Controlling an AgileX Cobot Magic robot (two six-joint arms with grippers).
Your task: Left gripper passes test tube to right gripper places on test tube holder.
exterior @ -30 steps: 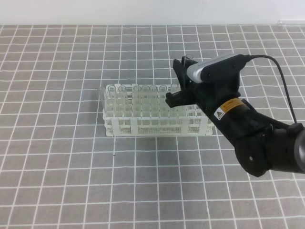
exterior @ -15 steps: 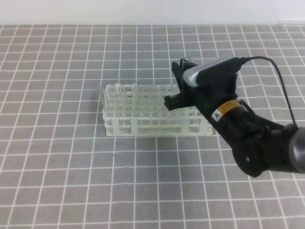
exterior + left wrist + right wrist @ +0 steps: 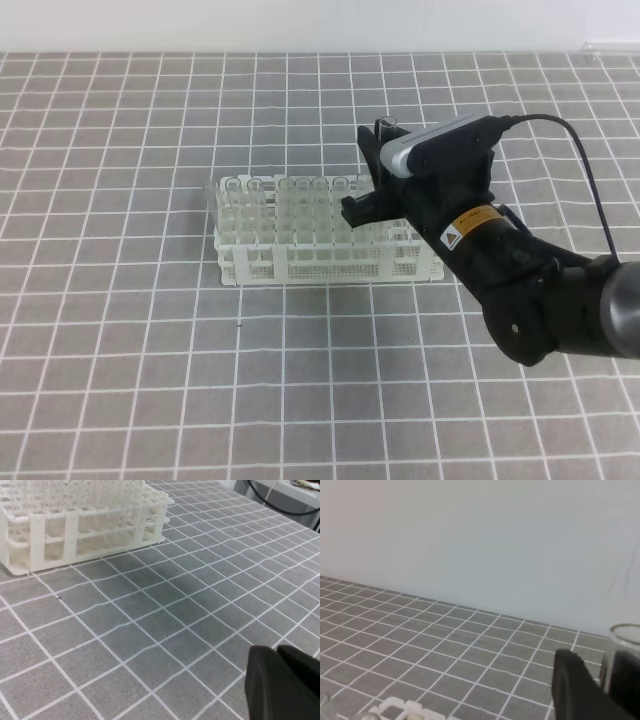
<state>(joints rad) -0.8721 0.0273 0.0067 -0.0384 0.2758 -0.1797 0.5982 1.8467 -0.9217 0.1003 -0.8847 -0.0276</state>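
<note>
Judging by how things lie, the handover is done and only the placing is left: the test tube (image 3: pixel 386 127) is held upright, clenched in the right gripper (image 3: pixel 372 185) above the three-o'clock end of the test tube holder (image 3: pixel 300 250). Whether the left gripper (image 3: pixel 285 682) is parted cannot be told.
</note>
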